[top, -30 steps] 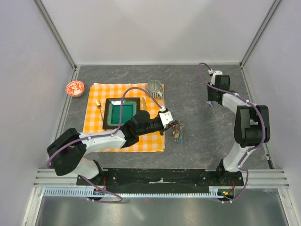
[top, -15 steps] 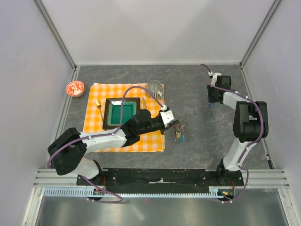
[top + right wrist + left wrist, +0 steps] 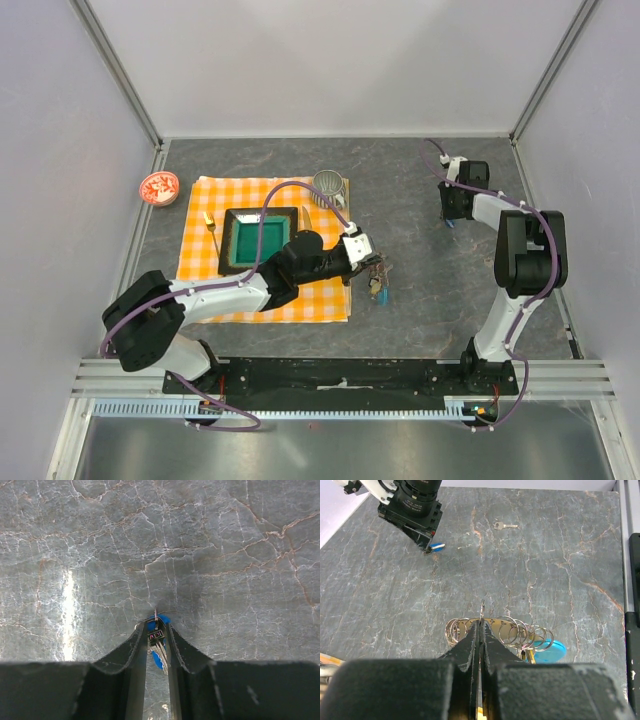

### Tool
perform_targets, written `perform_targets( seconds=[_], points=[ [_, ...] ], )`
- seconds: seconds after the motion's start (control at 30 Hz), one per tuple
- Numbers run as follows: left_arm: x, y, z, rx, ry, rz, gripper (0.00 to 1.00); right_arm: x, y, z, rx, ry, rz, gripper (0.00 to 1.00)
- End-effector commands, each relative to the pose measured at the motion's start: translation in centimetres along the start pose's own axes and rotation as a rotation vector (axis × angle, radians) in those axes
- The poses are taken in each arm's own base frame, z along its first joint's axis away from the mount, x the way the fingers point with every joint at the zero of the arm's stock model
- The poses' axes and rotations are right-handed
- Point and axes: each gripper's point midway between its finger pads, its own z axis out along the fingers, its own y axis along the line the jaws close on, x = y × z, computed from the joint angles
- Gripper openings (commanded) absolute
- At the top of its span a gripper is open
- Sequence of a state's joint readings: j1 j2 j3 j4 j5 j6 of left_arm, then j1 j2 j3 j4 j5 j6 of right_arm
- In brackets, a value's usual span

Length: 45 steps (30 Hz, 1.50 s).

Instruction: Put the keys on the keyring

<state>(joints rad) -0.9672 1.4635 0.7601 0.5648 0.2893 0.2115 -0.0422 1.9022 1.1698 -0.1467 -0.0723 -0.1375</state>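
**Left claw clamped on the keyring, right claw down over a blue key**

The left claw [image 3: 480,626] was pressed shut on the keyring [image 3: 506,629], whose bunched wire loops and cyan tag [image 3: 551,651] hung just beyond its tips near the bench's [image 3: 570,555] middle. Far to the right, the right claw [image 3: 156,627] stood narrow over a blue-headed key [image 3: 156,636] on the bench, one finger on each side. Whether it pinched the key could not be told. A plain silver key [image 3: 505,526] lay loose nearby.

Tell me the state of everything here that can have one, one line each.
left gripper: shut on the keyring
right gripper: jaws straddling the blue key, grip unclear
silver key: loose, flat on the table
cup: upright on the checked cloth
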Motion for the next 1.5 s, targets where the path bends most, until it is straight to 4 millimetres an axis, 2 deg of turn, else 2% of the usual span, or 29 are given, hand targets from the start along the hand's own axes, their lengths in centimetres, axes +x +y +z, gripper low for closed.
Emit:
perform_targets(
  seconds=[0.0,0.2,0.5,0.67,0.87,0.93,1.0,1.07,1.27,1.3,1.37,1.4,1.43,1.47],
  points=[
    [-4.1,0.8,0.5,-0.009,-0.11,0.054,0.02,-1.4,-0.3,0.2,-0.007,-0.029,-0.027,0.27],
    [-4.2,0.7,0.4,-0.007,-0.112,0.053,0.02,-0.9,-0.4,0.1,-0.004,-0.018,-0.036,0.19],
    [-4.6,0.6,0.1,-0.002,-0.125,0.058,0.02,-1.2,-0.6,-0.2,0.0,-0.028,-0.062,0.0],
    [-4.6,0.7,0.1,-0.008,-0.124,0.062,0.02,-2.0,-0.1,-1.2,-0.024,-0.06,-0.059,0.0],
    [-4.7,0.4,0.2,0.007,-0.131,0.057,0.02,-3.6,1.3,-4.6,-0.06,-0.166,0.0,0.0],
    [-4.6,0.2,0.2,0.02,-0.132,0.061,0.02,-3.7,2.4,-6.0,-0.09,-0.194,0.036,0.0],
    [-4.5,0.1,0.2,0.022,-0.131,0.068,0.02,-3.9,3.6,-7.8,-0.099,-0.23,0.03,0.0],
    [-4.3,0.3,0.1,0.014,-0.126,0.075,0.02,-4.2,6.6,-9.3,-0.119,-0.267,-0.004,0.0],
    [-3.9,0.4,0.0,0.007,-0.108,0.089,0.02,-2.6,12.2,-15.9,-0.215,-0.371,-0.077,0.0],
    [-4.1,0.4,-0.2,0.008,-0.113,0.092,0.02,-2.5,12.4,-17.7,-0.228,-0.409,-0.084,0.0],
    [-4.3,0.2,-0.5,0.013,-0.115,0.104,0.02,-1.3,13.3,-19.3,-0.277,-0.408,-0.126,0.0],
    [-4.6,0.1,-0.7,0.018,-0.123,0.111,0.02,-1.5,13.4,-21.1,-0.292,-0.449,-0.146,0.0],
    [-4.7,0.1,-0.8,0.02,-0.125,0.119,0.02,-0.4,13.4,-21.7,-0.304,-0.418,-0.162,0.0],
    [-4.7,0.0,-0.9,0.022,-0.121,0.124,0.02,-0.5,13.6,-23.5,-0.326,-0.449,-0.187,0.0]
  ],
)
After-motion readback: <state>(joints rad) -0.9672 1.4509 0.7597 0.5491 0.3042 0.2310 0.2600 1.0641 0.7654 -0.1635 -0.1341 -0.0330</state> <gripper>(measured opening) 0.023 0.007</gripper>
